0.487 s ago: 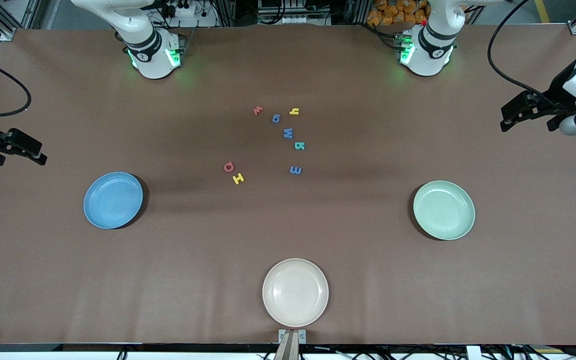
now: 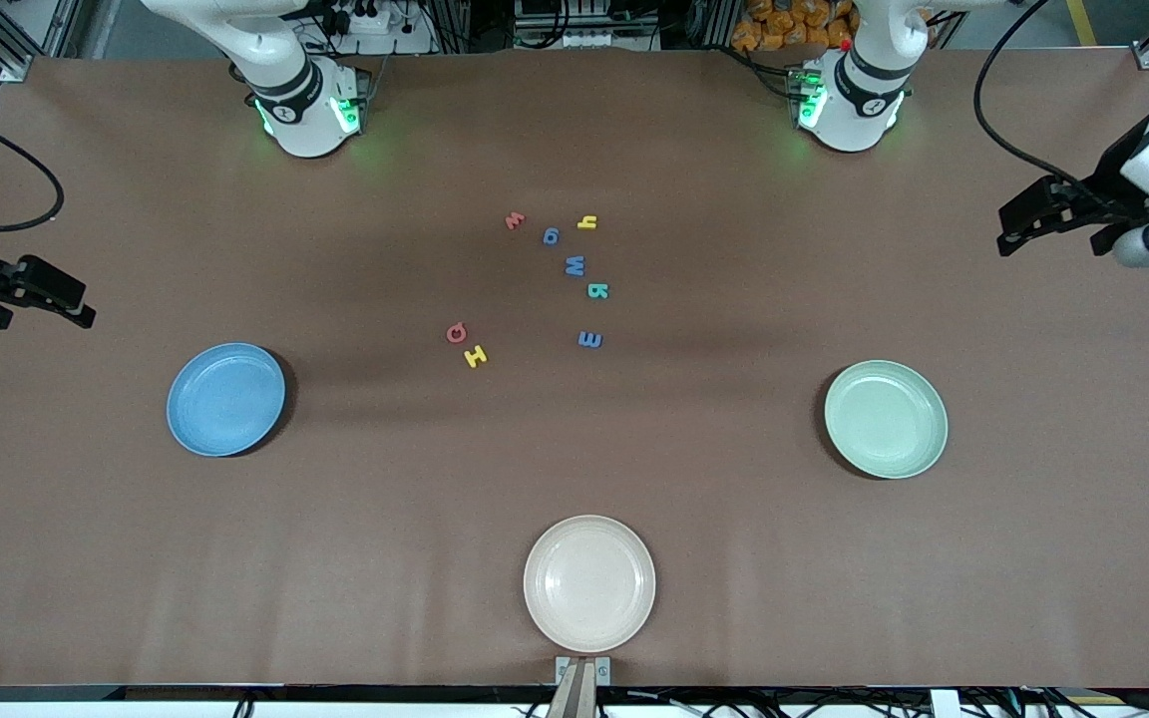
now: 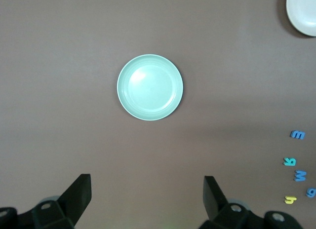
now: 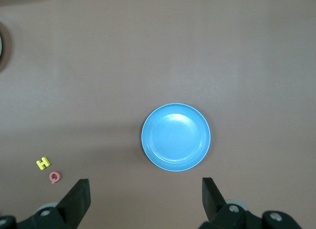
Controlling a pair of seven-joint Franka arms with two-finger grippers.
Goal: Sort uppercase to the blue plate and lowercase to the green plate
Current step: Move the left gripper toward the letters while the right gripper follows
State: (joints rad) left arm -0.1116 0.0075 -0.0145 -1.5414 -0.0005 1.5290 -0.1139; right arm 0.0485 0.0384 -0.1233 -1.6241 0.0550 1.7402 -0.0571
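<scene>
The blue plate (image 2: 225, 399) (image 4: 176, 136) lies toward the right arm's end, the green plate (image 2: 886, 419) (image 3: 150, 87) toward the left arm's end. Loose foam letters lie mid-table: red w (image 2: 514, 220), blue g (image 2: 551, 235), yellow h (image 2: 586, 221), blue W (image 2: 575, 265), teal R (image 2: 597, 290), blue m (image 2: 589, 340), red Q (image 2: 456, 332), yellow H (image 2: 475, 355). My right gripper (image 2: 36, 317) (image 4: 145, 197) hangs open and empty high over its table end. My left gripper (image 2: 1051, 246) (image 3: 147, 194) hangs open and empty over the other end.
A beige plate (image 2: 589, 583) sits at the table edge nearest the front camera, midway between the two coloured plates. The arm bases (image 2: 310, 110) stand along the edge farthest from that camera. Cables trail at both table ends.
Both grippers have drifted only slightly, the left one a little toward the bases' edge. Letters and plates have not moved.
</scene>
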